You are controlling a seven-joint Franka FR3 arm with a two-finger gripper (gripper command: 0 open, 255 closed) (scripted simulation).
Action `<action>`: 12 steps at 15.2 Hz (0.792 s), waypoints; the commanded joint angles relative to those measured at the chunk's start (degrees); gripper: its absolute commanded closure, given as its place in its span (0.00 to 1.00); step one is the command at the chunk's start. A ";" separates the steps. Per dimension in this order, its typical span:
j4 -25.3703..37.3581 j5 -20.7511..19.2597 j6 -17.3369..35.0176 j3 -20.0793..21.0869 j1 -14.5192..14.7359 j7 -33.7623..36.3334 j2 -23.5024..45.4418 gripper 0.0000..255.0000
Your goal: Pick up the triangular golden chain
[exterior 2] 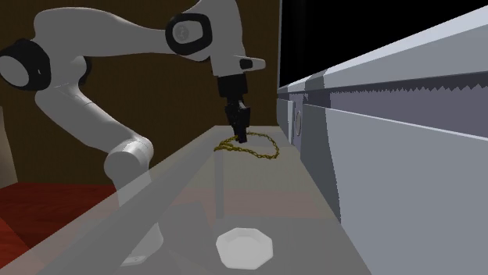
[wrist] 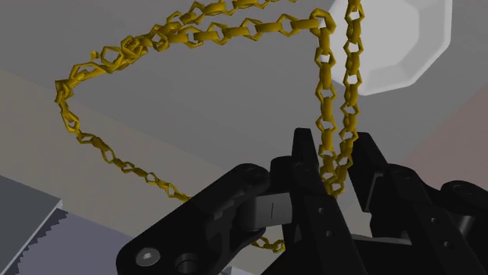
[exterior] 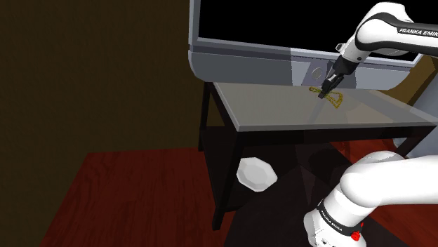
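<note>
A golden chain (exterior: 335,99) lies in a rough triangle on the translucent grey table top (exterior: 281,109), near its far edge. My black gripper (exterior: 324,93) points down onto the chain's corner nearest the arm. In the second exterior view the gripper (exterior 2: 240,137) touches the chain (exterior 2: 262,147) where it rests on the table (exterior 2: 195,195). The wrist view shows two strands of the chain (wrist: 195,31) running down between the fingers (wrist: 306,160) of the gripper (wrist: 336,168), which are open on either side of them. The rest of the loop spreads out on the surface.
A grey cabinet (exterior: 246,56) with a round knob (exterior: 318,73) and a black area above it runs along the table's far side, close to the chain. A white faceted bowl (exterior: 256,173) sits on the dark surface under the table.
</note>
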 commanded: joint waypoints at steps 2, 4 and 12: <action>0.12 -0.04 -0.03 -0.11 -0.01 -0.12 0.06 1.00; 1.81 0.25 -1.45 0.17 0.16 -0.13 0.35 1.00; 8.97 1.32 -7.01 1.09 0.87 -0.24 1.97 1.00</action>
